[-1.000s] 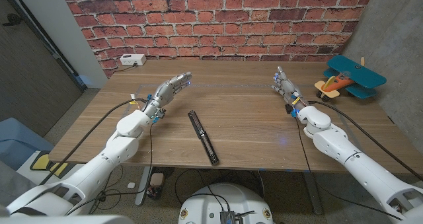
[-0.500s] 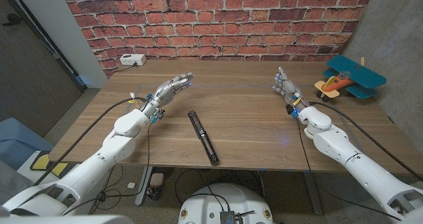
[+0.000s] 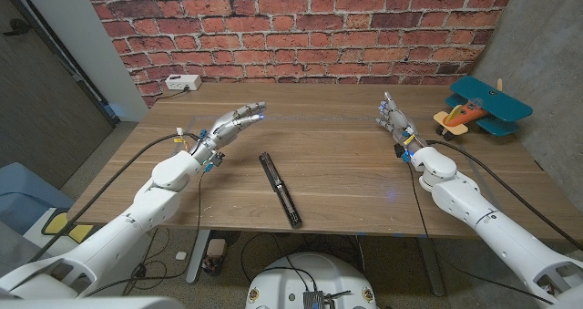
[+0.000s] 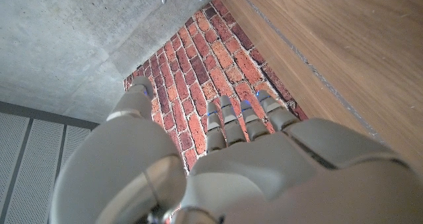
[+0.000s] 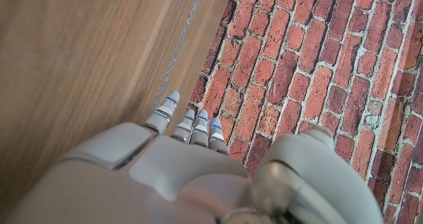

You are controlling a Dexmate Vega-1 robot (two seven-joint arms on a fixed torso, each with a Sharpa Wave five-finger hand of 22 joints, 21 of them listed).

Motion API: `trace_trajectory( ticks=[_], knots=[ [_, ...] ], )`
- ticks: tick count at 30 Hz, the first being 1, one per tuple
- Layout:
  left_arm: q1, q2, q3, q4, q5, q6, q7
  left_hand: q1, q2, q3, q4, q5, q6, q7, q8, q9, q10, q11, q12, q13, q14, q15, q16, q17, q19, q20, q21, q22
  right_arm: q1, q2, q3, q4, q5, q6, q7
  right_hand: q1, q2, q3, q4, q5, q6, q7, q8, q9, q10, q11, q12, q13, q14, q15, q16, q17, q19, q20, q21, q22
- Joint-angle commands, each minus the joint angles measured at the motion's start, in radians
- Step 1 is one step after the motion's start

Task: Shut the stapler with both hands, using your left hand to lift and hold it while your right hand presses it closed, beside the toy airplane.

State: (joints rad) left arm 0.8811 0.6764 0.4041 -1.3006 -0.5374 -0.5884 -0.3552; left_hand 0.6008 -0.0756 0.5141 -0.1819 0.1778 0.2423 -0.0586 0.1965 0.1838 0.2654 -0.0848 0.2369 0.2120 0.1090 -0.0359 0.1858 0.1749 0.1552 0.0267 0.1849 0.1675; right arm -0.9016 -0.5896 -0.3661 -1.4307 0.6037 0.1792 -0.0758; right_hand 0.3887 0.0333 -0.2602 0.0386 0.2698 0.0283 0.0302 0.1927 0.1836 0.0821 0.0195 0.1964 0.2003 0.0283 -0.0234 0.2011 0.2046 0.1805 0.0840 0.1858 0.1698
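The stapler [image 3: 279,188] lies splayed open flat on the bench [image 3: 346,177], well apart from the toy airplane [image 3: 481,107]. Our left hand [image 3: 234,122] hovers beyond the stapler's far end, fingers extended, holding nothing; our right hand [image 3: 393,118] is likewise released. We should bring the left hand down over the stapler, gripping its base firmly before we lift.
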Motion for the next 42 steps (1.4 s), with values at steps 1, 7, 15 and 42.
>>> trace_trajectory(
  ticks=[1,7,15,42],
  knots=[
    [0.035,0.102,-0.008,-0.12,0.097,0.054,0.054,0.03,0.002,0.008,0.002,0.004,0.0,-0.002,0.006,0.004,0.004,-0.006,0.008,0.007,0.003,-0.054,0.002,0.002,0.0,-0.006,0.003,0.003,-0.001,-0.003,0.003,-0.005,-0.004,-0.011,-0.013,0.012,-0.002,-0.006,-0.005,0.0,0.0,-0.002,0.003,0.004,0.006,-0.001,0.006,0.003,-0.002,-0.011,0.006,0.0,-0.003,0.003,0.004,0.002],
    [0.054,0.108,-0.023,-0.126,0.075,0.05,0.069,0.086,0.036,0.02,0.009,0.004,-0.016,0.009,0.002,0.006,-0.01,-0.003,0.008,0.017,-0.038,-0.035,-0.007,0.003,-0.013,0.011,0.0,0.003,-0.004,-0.005,0.008,-0.01,-0.002,-0.014,-0.02,0.012,-0.002,-0.005,-0.006,-0.001,0.0,-0.003,0.003,0.004,0.005,-0.002,0.006,0.003,-0.002,-0.011,0.006,-0.001,-0.004,0.004,0.004,0.002],
    [0.08,0.122,-0.042,-0.153,0.066,0.046,0.087,0.109,0.047,0.019,0.01,0.003,-0.03,0.002,-0.001,0.008,-0.03,-0.013,0.002,0.021,-0.051,-0.038,-0.007,0.002,-0.018,0.003,0.0,0.003,-0.004,-0.007,0.015,-0.014,0.001,-0.03,-0.038,0.014,0.0,-0.004,-0.007,-0.002,0.0,-0.002,0.003,0.004,0.005,-0.001,0.006,0.003,-0.003,-0.012,0.006,-0.001,-0.004,0.004,0.004,0.002],
    [0.139,0.241,-0.088,-0.315,0.267,0.104,0.215,0.214,0.088,0.025,0.007,-0.003,-0.001,-0.003,0.025,0.015,-0.046,-0.011,0.008,0.032,-0.045,-0.034,-0.002,0.001,-0.027,0.003,-0.001,0.002,-0.005,-0.006,0.022,-0.014,0.005,-0.039,-0.055,0.016,0.0,-0.004,-0.009,-0.004,0.0,-0.003,0.003,0.004,0.004,-0.003,0.006,0.003,-0.002,-0.013,0.006,-0.002,-0.004,0.004,0.004,0.002]
  ],
)
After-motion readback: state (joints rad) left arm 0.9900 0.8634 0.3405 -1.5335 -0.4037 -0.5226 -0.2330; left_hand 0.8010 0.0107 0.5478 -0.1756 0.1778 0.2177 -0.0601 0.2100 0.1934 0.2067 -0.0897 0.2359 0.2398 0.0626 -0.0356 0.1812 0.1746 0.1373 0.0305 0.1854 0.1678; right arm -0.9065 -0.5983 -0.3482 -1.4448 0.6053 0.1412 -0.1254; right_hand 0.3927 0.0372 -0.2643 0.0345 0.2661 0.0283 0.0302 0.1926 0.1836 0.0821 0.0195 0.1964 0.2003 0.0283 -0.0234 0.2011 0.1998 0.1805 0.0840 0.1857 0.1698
